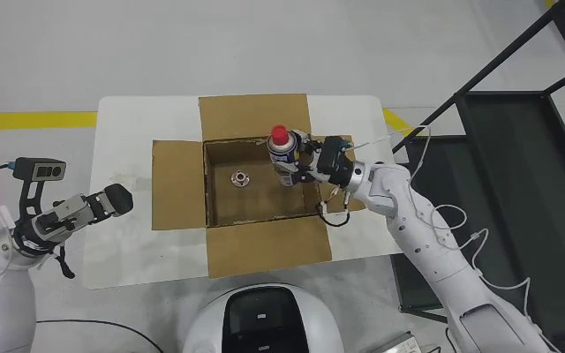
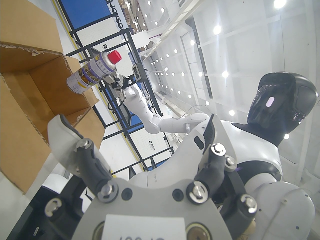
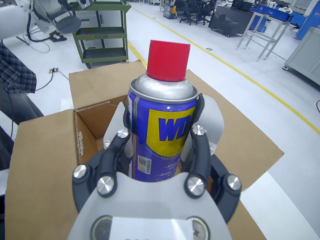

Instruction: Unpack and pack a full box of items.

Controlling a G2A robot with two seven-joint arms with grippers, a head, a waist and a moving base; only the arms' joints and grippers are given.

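Right tool (image 3: 162,116) pinches the blue-and-yellow metal spray can (image 1: 284,152) with red plastic cap at mid-body, upright over the open brown cardboard box (image 1: 256,116) on the white table (image 1: 124,132); rigid, smooth, likely slippery (moderately heavy, I'd judge). Left tool (image 2: 135,123) spread, at the table's left edge

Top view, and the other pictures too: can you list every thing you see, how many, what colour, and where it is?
Cardboard box: one, brown, flaps open, in the middle of the table.
Spray can: one, blue and yellow with a red cap, held upright over the open box.
Small round metal part: one, silvery, on the box floor.
Table: one, white, under the box.
Rack: one, black, beside the table on the robot's right.
Cart: one, green, on the floor beyond the box.
Right gripper: one, black and white, shut on the spray can.
Left gripper: one, black and white, open and empty, near the table's left edge.
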